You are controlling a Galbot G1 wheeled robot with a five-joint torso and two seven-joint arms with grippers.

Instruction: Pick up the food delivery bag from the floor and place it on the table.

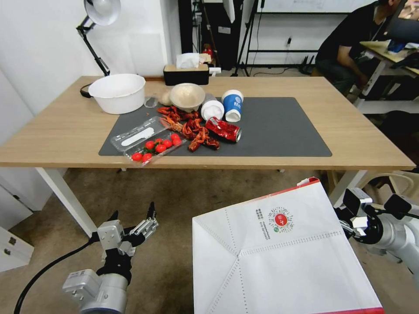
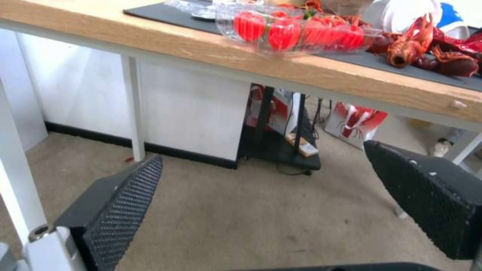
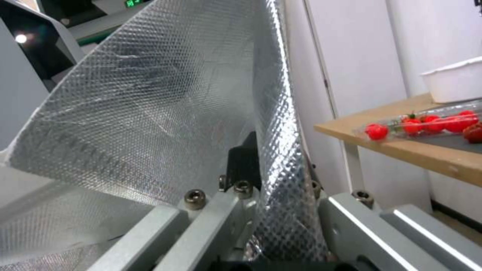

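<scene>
the right gripper (image 3: 271,177) pinches the foil-lined wall of the food delivery bag (image 1: 279,257), holding it tilted above the floor (image 1: 174,205), in front of the table (image 1: 65,135). the left gripper (image 1: 133,220) hangs spread and empty nearby. a tomato tray (image 1: 150,146) sits at the table edge.

Two paper cups (image 1: 222,106) – two bowls (image 1: 118,92) – one crushed can (image 1: 223,130) – one delivery bag (image 1: 279,257).

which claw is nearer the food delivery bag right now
Right. The right claw is shut on the food delivery bag, pinching its foil-lined wall at the bag's right side. The left claw is open, apart from the bag, off to its left above the floor.
</scene>
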